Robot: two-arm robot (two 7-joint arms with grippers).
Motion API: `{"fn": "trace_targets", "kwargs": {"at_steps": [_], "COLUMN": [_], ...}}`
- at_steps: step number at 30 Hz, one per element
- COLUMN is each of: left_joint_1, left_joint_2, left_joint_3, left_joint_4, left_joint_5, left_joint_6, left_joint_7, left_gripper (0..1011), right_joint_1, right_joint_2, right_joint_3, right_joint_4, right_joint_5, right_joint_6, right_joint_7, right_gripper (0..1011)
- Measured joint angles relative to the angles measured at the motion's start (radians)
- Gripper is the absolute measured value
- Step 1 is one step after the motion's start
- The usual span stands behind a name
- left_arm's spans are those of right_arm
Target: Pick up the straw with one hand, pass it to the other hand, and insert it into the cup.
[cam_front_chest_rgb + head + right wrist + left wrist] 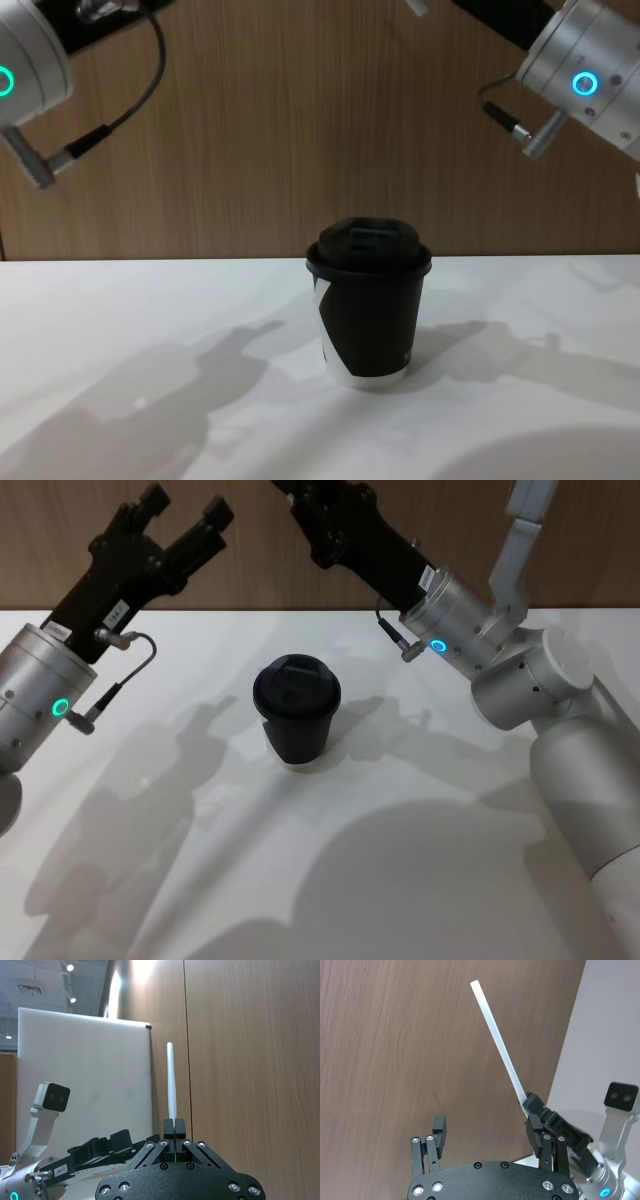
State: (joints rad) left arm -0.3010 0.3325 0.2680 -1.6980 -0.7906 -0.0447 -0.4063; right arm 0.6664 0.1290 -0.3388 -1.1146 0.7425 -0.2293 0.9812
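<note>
Listing left to right, places taken from the head view.

1. Left gripper (187, 508): raised at 10 o'clock from the cup and well apart from it, pointing toward the wood wall (250, 570). The jaws stand wide apart with nothing between them. In the left wrist view its fingers (439, 1131) are bare.

2. Cup (296, 720): black, lid (369, 243) on, upright near the middle of the white table (420, 880). Its white patch faces the chest camera. Neither gripper touches it.

3. Right gripper (174, 1124): raised at 1 o'clock from the cup, over the table's far side. The jaws are pressed together on the straw (171, 1080), pinching it at 1 end. The rest of the straw stands free beyond the fingertips, rising along the wall.

4. Straw, location: in the air, held by the right gripper alone. It is near the left gripper but not between its jaws, and it is well apart from the cup.

Handling, as a judgement:
- Weight: the straw looks very light, so little grip force should be needed.
- Stiffness: it shows straight and is probably stiff enough lengthwise to push through a lid. The thin wall would likely flatten or kink under a hard pinch.
- Surface: smooth plastic, likely to slip or pivot between flat pads.
- Where to hold: a pinch at the end leaves a long free length that can swing. A grip nearer the middle, across the width, should steer the lower tip better toward the lid.
- Cup: light and probably easy to tip, so a downward push on the lid should be gentle and vertical.
</note>
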Motion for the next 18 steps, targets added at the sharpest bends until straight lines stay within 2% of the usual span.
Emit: {"fn": "trace_targets", "kwargs": {"at_steps": [7,13,18], "left_joint_1": [-0.022,-0.043,-0.057], "left_joint_2": [-0.019,-0.035,-0.041], "left_joint_3": [0.001,-0.001,-0.002], "left_joint_4": [0.026,0.054,0.072], "left_joint_5": [-0.054,-0.127,-0.166], "left_joint_6": [0.007,0.022,0.032], "left_joint_7": [-0.026,-0.072,-0.103], "left_gripper": [1003,1003,1003], "right_joint_1": [0.0,0.0,0.0], "right_joint_2": [0.0,0.0,0.0], "right_joint_3": [0.0,0.0,0.0], "right_joint_4": [0.0,0.0,0.0], "right_joint_5": [0.0,0.0,0.0], "right_joint_6": [0.0,0.0,0.0], "right_joint_7": [0.0,0.0,0.0], "right_gripper": [16,16,16]}}
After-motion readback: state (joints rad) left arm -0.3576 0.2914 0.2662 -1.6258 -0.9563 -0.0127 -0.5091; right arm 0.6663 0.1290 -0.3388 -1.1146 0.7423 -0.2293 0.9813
